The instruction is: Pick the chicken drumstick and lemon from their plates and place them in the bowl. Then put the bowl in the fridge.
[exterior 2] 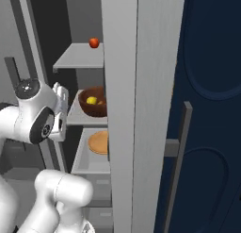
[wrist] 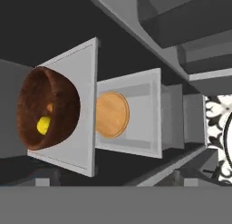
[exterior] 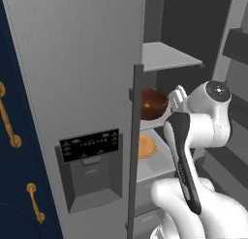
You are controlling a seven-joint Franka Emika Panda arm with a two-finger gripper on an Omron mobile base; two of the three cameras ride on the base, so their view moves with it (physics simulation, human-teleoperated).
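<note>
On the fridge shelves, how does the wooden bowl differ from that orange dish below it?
The bowl is deep and dark reddish-brown; the orange dish is flat and pale orange. The bowl sits on the middle shelf, the dish one shelf lower. The bowl holds the lemon; I see nothing lying on the dish. Both are round, and both rest inside the open fridge.

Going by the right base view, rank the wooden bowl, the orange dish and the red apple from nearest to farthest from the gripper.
1. The bowl, on the middle fridge shelf, level with the gripper and just to its right.
2. The orange dish, on the shelf below, lower right of the gripper.
3. The red apple, on the top shelf, well above.
</note>
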